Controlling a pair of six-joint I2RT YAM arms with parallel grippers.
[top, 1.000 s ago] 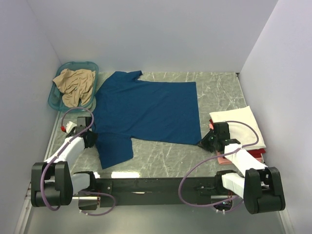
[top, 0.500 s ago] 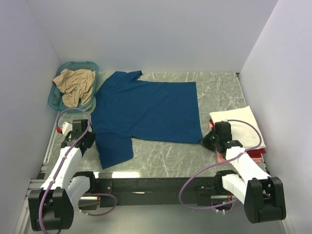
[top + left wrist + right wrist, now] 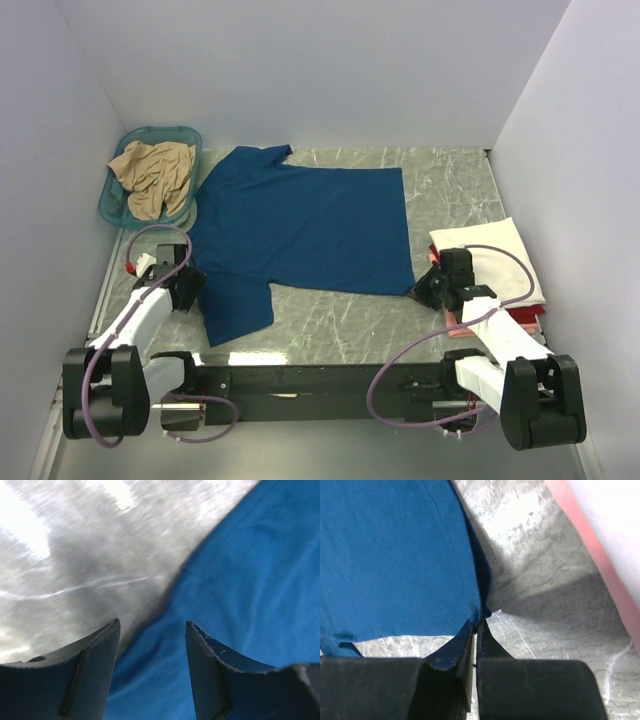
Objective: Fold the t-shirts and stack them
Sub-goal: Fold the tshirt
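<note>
Top cam: dark blue tee (image 3: 300,225) spread flat mid marble table (image 3: 345,320), hem twd 3 o'clock, one sleeve hanging twd 7.
L gripper (image 3: 152,627) sits at that sleeve's 9 o'clock edge. Jaws apart, nothing pinched. Wrist cam: cloth edge runs diagonally through the gap, blue on one side, bare table on the other.
R gripper (image 3: 476,625) at tee's 4 o'clock hem corner, clamped tight on the corner; cloth puckers at the tips.
Tan tee (image 3: 152,175) crumpled in teal basket (image 3: 160,131), 10 o'clock corner, just beside the blue tee.
Folded stack at 3-4 o'clock by R wall: cream-white tee (image 3: 495,255) on top, red tee (image 3: 527,316) and pink tee (image 3: 458,327) edges showing under it. R gripper just beside stack; contact w/ it: can't tell.
</note>
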